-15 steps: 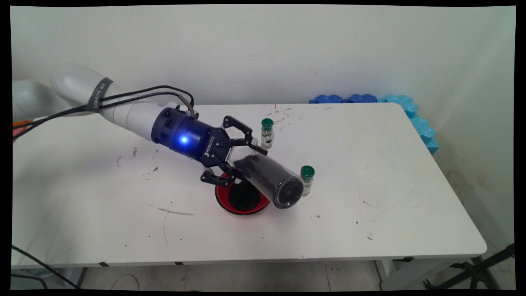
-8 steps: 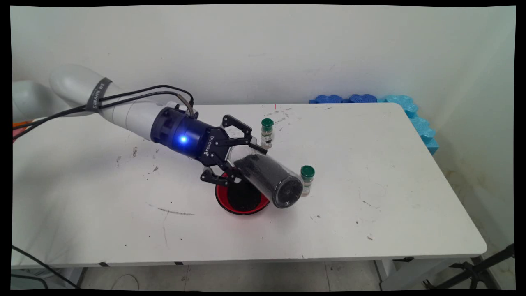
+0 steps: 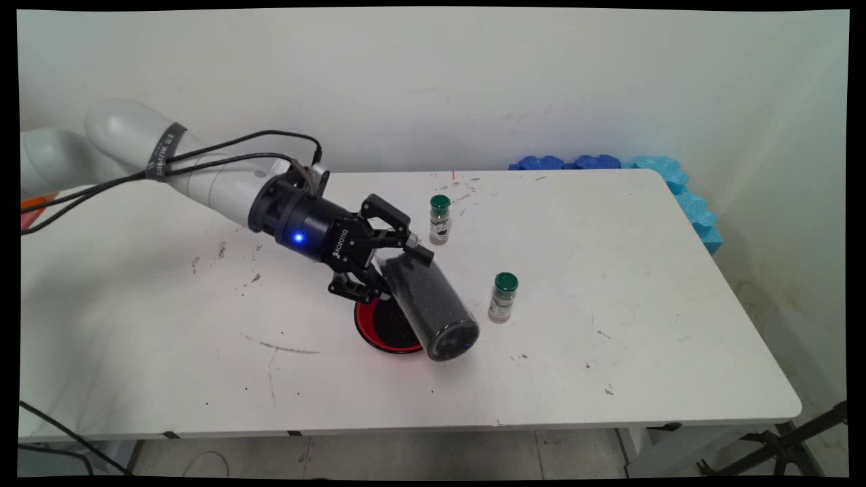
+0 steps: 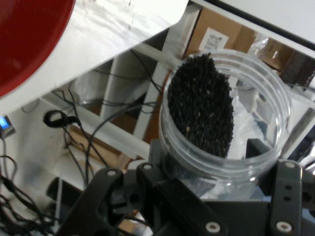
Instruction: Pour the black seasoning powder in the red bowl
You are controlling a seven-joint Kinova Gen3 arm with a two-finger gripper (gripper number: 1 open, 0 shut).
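My gripper (image 3: pixel 396 272) is shut on a clear plastic jar (image 3: pixel 426 301) partly filled with black granules. The jar hangs tilted above the table, its closed base pointing down and to the right, over the right rim of a red bowl (image 3: pixel 376 333) that has black granules in it. In the hand view the jar (image 4: pixel 226 113) shows its open mouth and the granules inside, held between my gripper (image 4: pixel 211 179) fingers, and the red bowl (image 4: pixel 29 39) sits at the upper left.
Two small green-capped bottles stand upright: one (image 3: pixel 440 220) just behind the gripper, the other (image 3: pixel 503 297) right of the jar's base. Blue foam pieces (image 3: pixel 697 210) lie along the table's far right edge. Black specks dot the table (image 3: pixel 609 257).
The wrist has turned and the jar's base has swung down and to the left, tilting steeper. The right-hand green-capped bottle now stands apart from the jar.
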